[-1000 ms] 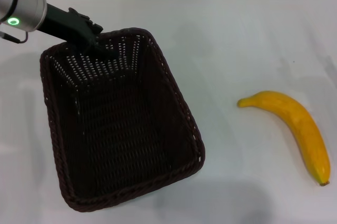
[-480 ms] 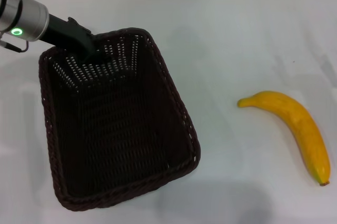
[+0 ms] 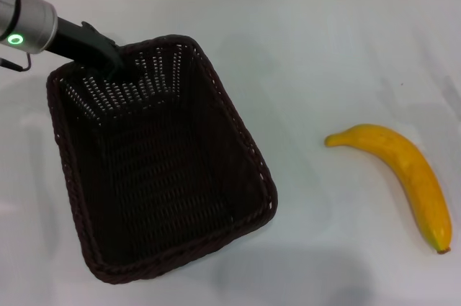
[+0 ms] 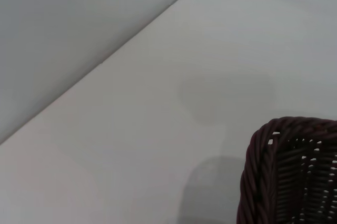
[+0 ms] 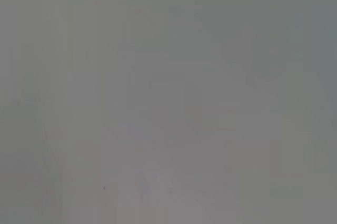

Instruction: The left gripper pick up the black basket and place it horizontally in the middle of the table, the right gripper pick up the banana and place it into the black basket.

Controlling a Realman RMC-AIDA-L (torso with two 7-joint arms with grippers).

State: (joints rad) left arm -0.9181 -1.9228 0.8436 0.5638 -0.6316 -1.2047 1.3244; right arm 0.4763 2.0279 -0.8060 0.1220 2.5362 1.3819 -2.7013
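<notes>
At the far-left rim of the black basket [image 3: 155, 169], I am clamping my left claw [image 3: 114, 63] onto the wicker.
Across the white counter [image 3: 324, 61], the banana [image 3: 403, 173] is lying well apart on my right; my right claw is showing nowhere.

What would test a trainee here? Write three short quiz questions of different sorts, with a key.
1. True or false: the banana lies inside the black basket.
2. Which gripper is at the basket's far rim? A) left B) right
3. Fill in: the banana rests on the white ____.

Key: 1. False; it lies on the table, apart from the basket. 2. A, the left gripper; the right gripper is out of view. 3. table.
</notes>
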